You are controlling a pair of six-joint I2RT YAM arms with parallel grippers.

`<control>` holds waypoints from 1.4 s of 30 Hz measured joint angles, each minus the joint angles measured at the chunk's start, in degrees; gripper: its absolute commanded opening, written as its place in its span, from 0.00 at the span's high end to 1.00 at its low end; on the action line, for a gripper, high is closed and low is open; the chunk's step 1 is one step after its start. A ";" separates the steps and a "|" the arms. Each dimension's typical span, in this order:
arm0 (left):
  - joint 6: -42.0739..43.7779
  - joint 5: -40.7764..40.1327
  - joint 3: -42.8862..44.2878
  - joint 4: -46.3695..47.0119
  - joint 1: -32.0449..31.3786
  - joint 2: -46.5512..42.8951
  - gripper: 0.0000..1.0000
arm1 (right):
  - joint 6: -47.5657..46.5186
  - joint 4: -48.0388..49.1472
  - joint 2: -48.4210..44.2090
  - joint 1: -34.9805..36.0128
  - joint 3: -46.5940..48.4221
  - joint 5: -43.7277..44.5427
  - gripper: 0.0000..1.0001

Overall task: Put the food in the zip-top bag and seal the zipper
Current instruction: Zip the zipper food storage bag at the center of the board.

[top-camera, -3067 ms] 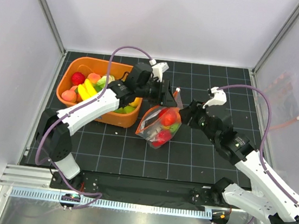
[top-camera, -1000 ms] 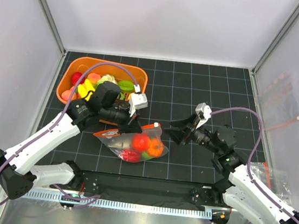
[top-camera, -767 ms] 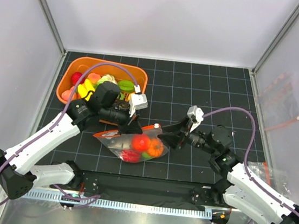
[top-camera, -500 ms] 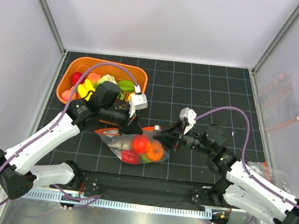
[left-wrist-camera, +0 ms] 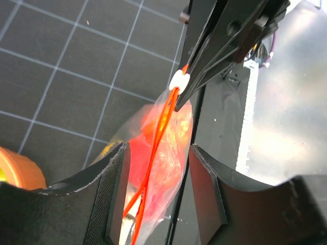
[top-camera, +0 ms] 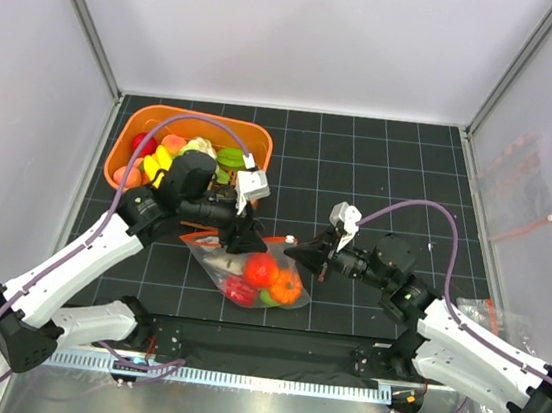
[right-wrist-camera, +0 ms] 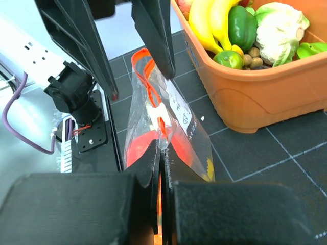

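The zip-top bag (top-camera: 248,274) sits at lower centre of the overhead view with the food (top-camera: 261,268) inside. The right end effector (right-wrist-camera: 161,153) is clenched on the zipper (left-wrist-camera: 158,127) near its white tab (left-wrist-camera: 180,79). The left end effector (left-wrist-camera: 156,153) straddles the strip, released. It is probably best for the left to pinch the far end while the right pulls straight.

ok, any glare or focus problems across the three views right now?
Top external: even light, sharp, only mild sheen on the zip-top bag. Left wrist: the metal surface at right is blown out; the food behind the plastic is a soft red blur, the zipper legible. Right wrist: the right gripper's fingers are dark and out of focus up close; the orange tub is crisp.
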 measured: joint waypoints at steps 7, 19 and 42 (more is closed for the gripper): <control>-2.97 -0.20 1.27 5.07 -0.55 1.14 0.43 | -0.48 0.85 -0.22 0.04 -1.22 1.25 0.99; 4.11 -6.47 7.48 5.05 -9.97 7.50 0.52 | -0.59 0.92 -2.95 0.15 -2.47 1.95 0.99; 10.69 -4.96 -0.79 10.75 -9.88 2.36 0.49 | -0.39 1.29 -3.93 0.42 -3.28 0.72 0.99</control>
